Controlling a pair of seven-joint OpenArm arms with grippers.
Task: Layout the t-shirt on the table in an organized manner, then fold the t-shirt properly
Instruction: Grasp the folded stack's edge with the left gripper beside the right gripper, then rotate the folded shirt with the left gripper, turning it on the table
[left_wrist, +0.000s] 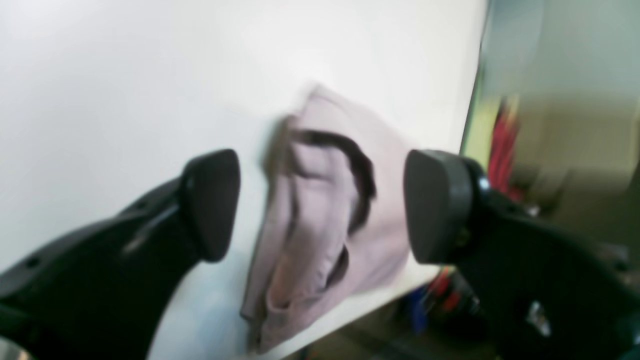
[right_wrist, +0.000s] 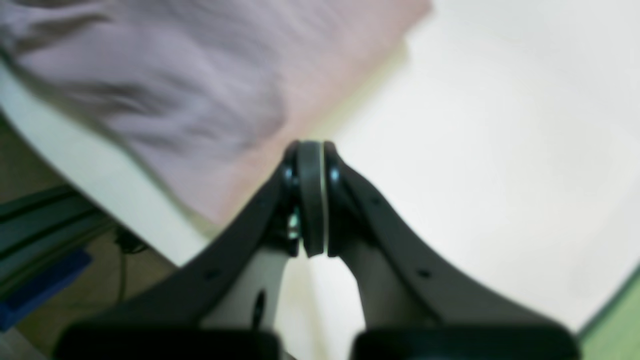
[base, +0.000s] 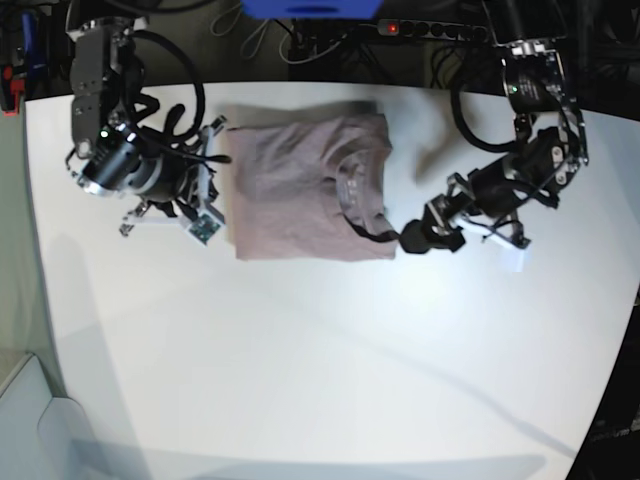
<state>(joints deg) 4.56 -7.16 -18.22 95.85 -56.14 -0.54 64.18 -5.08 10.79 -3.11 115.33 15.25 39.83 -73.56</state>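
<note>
The mauve t-shirt (base: 305, 185) lies folded into a rough rectangle on the white table (base: 320, 350), near its far edge, with the collar toward the right side. My left gripper (base: 408, 238) hovers just off the shirt's front right corner. In the left wrist view it (left_wrist: 325, 205) is open, its black pads (left_wrist: 212, 205) wide apart, and the rumpled t-shirt (left_wrist: 325, 220) on the table (left_wrist: 125, 75) shows between them, not gripped. My right gripper (base: 213, 135) sits at the shirt's left edge. In the right wrist view it (right_wrist: 311, 195) is shut and empty, beside the t-shirt (right_wrist: 175, 90).
Beyond the table's far edge lie a power strip (base: 420, 28), cables and a blue object (base: 310, 8). The shirt lies close to that edge (right_wrist: 100, 170). Bare white tabletop (right_wrist: 475, 150) stretches toward the front of the base view.
</note>
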